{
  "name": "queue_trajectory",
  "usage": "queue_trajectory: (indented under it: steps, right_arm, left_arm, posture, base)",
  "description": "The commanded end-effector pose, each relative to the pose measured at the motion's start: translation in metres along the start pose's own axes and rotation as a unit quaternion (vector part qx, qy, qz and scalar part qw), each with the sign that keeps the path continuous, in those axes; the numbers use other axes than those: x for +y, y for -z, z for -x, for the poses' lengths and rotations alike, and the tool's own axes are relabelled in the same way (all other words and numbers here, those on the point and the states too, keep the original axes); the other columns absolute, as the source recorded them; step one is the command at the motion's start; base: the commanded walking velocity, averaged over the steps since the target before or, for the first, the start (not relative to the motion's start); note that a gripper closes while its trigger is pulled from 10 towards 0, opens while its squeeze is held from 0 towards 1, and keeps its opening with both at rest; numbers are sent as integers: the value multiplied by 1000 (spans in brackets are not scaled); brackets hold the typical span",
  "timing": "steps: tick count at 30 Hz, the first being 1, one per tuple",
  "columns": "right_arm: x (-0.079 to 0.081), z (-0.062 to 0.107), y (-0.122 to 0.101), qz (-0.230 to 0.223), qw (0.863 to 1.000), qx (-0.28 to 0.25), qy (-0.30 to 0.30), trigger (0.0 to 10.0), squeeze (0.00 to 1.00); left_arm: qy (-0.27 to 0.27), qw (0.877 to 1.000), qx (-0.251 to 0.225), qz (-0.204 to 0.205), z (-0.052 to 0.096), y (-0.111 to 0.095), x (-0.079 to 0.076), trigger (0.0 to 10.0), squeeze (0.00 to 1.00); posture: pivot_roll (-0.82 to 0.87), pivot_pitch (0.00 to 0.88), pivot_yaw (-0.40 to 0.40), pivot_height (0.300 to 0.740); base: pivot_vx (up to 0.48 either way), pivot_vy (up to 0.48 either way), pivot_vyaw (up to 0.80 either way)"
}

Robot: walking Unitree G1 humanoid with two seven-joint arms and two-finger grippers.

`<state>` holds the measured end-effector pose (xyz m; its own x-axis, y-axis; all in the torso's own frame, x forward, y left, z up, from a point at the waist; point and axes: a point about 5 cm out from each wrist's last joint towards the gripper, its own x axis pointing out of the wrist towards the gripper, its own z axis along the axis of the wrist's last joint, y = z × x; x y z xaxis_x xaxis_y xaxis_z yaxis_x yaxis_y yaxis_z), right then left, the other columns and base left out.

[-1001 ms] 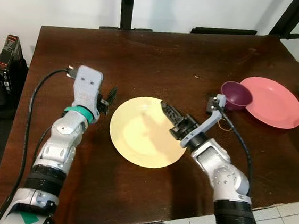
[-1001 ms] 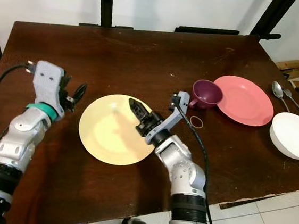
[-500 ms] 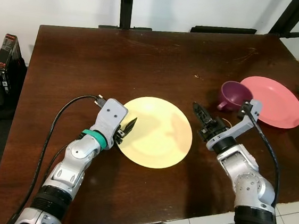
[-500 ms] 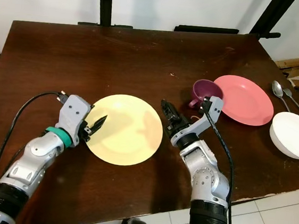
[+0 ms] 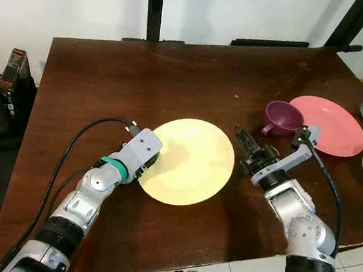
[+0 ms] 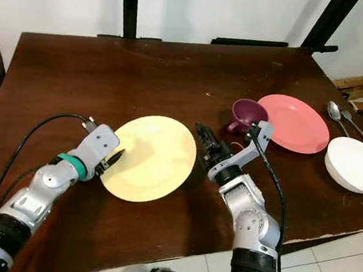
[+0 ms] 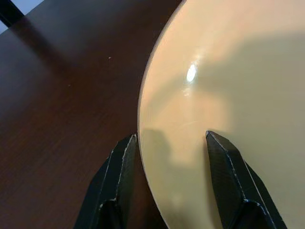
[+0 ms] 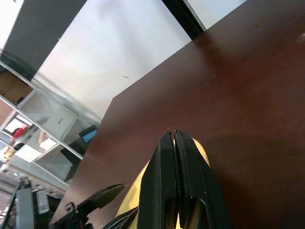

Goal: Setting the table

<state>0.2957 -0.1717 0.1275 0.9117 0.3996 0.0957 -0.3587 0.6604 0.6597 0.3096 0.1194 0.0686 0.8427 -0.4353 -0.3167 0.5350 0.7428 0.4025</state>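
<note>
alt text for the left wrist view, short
The left gripper is open, its two black fingers straddling the rim of the yellow plate, one finger over the plate, the other over the dark wooden table.

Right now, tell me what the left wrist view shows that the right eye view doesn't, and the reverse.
Left wrist alone: the left claw open, one finger on each side of the yellow plate's rim.
Right eye alone: the shut right claw beside that plate, a purple cup, pink plate, white bowl, spoons.
Both: yellow plate on the dark table.
</note>
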Motion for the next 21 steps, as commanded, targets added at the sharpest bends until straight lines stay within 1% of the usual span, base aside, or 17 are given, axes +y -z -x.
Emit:
queue_trajectory:
  steps: [1,2,4,6,7,8,10,12,13,14,15,16,17,18,21]
  right_arm:
    - [-1,5,-6,-7,1000,-11,-4,10000,0]
    - [-1,5,-6,-7,1000,-11,-4,10000,0]
    - [-2,9,-10,-21,1000,-18,-6,10000,0]
    - [-2,9,-10,-21,1000,-18,-6,10000,0]
    - [-6,13,-12,-33,999,-25,-1,10000,0]
    - [-6,13,-12,-33,999,-25,-1,10000,0]
    - [-17,23,-13,-52,998,-31,23,10000,0]
    - [-17,23,-13,-52,998,-31,23,10000,0]
    - [-26,31,-9,-49,998,-18,40,10000,0]
    - [-26,31,-9,-49,998,-18,40,10000,0]
    - [-33,39,-3,-39,998,3,54,10000,0]
    - [-33,39,-3,-39,998,3,54,10000,0]
    - [-39,48,4,-32,997,22,69,10000,0]
    - [-44,55,6,-32,996,31,78,10000,0]
    - [-46,59,6,-36,995,30,83,10000,0]
  left_arm:
    - [60,992,107,22,8,45,-29,10000,0]
    - [60,992,107,22,8,45,-29,10000,0]
    - [75,992,97,32,3,40,-37,10000,0]
    - [75,992,97,32,3,40,-37,10000,0]
    - [86,991,90,46,2,38,-42,10000,0]
    - [86,991,90,46,2,38,-42,10000,0]
    - [92,989,79,80,-1,36,-50,10000,0]
    - [92,989,79,80,-1,36,-50,10000,0]
    - [93,988,70,104,-3,33,-54,10000,0]
    - [93,988,70,104,-3,33,-54,10000,0]
    - [96,986,60,123,-7,29,-59,10000,0]
    - [96,986,60,123,-7,29,-59,10000,0]
    - [100,984,52,138,-11,23,-63,10000,0]
    - [107,983,45,145,-17,16,-68,10000,0]
    - [111,982,42,147,-21,12,-72,10000,0]
  posture:
    - [-18,4,4,740]
    - [-18,4,4,740]
    - [-19,4,1,740]
    - [-19,4,1,740]
    - [-23,7,-1,740]
    - [-23,7,-1,740]
    - [-29,10,-6,740]
    - [-29,10,-6,740]
    - [-30,15,-19,740]
    - [-30,15,-19,740]
    - [-32,13,-20,740]
    - [-32,13,-20,740]
    - [-55,16,-27,740]
    - [-60,15,-29,740]
    - [-70,19,-28,740]
  base:
    - [0,0,0]
    - [0,0,0]
    - [0,0,0]
    - [0,0,0]
    - [0,0,0]
    - [0,0,0]
    - [0,0,0]
    - [0,0,0]
    - [0,0,0]
    - [0,0,0]
    - [0,0,0]
    - [0,0,0]
    - [0,0,0]
    - [0,0,0]
    - [0,0,0]
